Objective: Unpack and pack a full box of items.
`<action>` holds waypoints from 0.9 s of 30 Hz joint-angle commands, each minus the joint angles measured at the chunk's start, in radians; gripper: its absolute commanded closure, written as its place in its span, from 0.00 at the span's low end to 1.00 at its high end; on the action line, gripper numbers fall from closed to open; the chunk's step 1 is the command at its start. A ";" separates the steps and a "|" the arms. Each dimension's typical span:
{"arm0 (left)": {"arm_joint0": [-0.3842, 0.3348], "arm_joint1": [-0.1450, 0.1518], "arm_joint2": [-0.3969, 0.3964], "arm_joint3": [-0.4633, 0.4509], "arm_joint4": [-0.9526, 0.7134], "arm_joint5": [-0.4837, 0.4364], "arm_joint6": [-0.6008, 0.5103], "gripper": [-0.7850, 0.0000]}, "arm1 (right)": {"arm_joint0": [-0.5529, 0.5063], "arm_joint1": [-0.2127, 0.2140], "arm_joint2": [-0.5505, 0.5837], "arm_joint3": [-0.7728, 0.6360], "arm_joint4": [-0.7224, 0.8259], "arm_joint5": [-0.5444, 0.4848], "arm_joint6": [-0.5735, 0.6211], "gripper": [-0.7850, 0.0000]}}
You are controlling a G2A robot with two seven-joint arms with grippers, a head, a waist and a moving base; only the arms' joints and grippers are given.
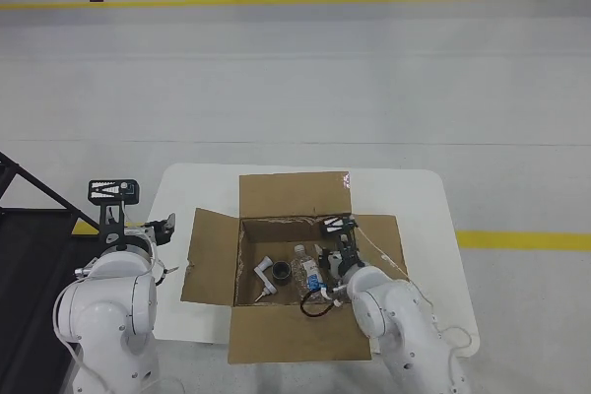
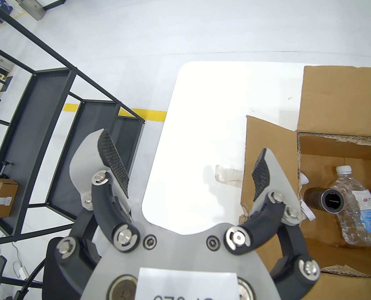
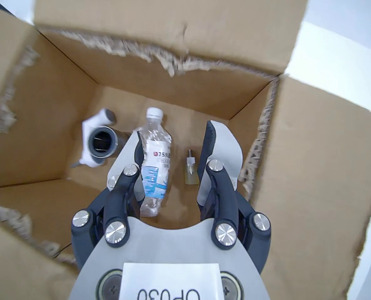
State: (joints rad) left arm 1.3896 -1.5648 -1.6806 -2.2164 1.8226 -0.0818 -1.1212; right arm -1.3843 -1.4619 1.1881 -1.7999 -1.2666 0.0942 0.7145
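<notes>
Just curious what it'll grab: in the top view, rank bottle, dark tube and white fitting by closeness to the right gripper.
1. Clear bottle, mid-box, below the right gripper.
2. Dark tube, beside the bottle.
3. White fitting, beyond the tube.

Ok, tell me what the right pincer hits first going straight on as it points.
Most likely the plastic bottle lying on the floor of the box, roughly in line with the open right pincer. Depth is unclear; it could instead land on bare cardboard beside the small vial.
</notes>
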 commanded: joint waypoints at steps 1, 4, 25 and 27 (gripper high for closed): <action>0.000 0.000 0.000 0.000 0.000 0.000 0.000 0.00 | -0.051 0.007 0.117 -0.063 0.239 -0.055 -0.017 0.26; 0.000 0.000 0.000 0.000 0.000 0.000 0.000 0.00 | -0.112 0.020 0.267 -0.090 0.465 -0.163 -0.034 0.33; 0.000 0.000 0.000 0.000 0.000 0.000 0.000 0.00 | -0.336 0.080 0.674 0.131 0.935 -0.440 -0.003 0.54; 0.000 0.000 0.000 0.000 0.000 0.000 0.000 0.00 | -0.327 0.081 0.646 0.152 0.933 -0.452 -0.005 0.55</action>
State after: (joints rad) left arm 1.3896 -1.5648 -1.6806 -2.2164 1.8226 -0.0818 -1.1212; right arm -1.7158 -1.3816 1.8475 -1.6580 -0.3336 -0.3520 0.7094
